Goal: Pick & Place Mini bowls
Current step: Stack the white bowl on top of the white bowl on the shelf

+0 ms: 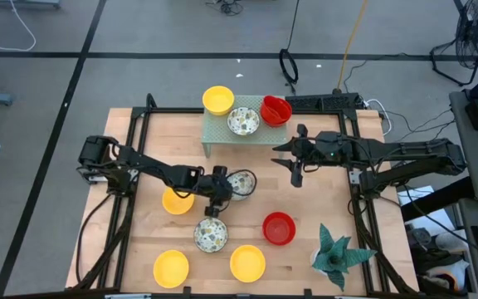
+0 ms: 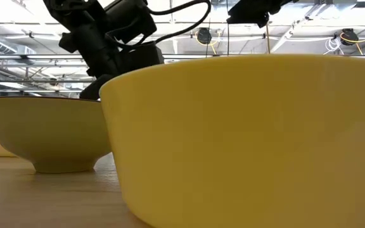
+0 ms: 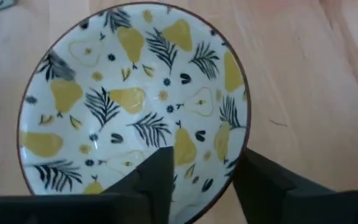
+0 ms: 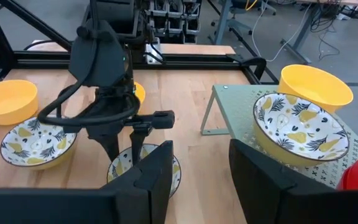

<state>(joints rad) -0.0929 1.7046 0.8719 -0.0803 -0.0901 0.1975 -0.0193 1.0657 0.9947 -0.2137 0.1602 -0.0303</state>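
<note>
Mini bowls lie spread over the wooden table. A pear-patterned bowl (image 3: 135, 99) sits on the table's middle (image 1: 242, 182). My left gripper (image 3: 204, 163) is down at it (image 1: 224, 184), open, one finger inside the bowl and one outside, the near rim (image 3: 238, 155) between them. Whether a finger touches the rim does not show. My right gripper (image 1: 297, 172) hangs open above the table, right of the middle, with nothing between its fingers (image 4: 201, 165). A yellow (image 1: 217, 100), a patterned (image 1: 243, 121) and two red bowls (image 1: 275, 110) rest on the pale green rack (image 1: 214, 133).
On the table stand a yellow bowl (image 1: 176, 201) under my left arm, a patterned bowl (image 1: 211, 235), a red bowl (image 1: 278, 228) and two yellow bowls (image 1: 171, 268) (image 1: 247, 262) at the near edge. A green plant (image 1: 336, 253) stands near right.
</note>
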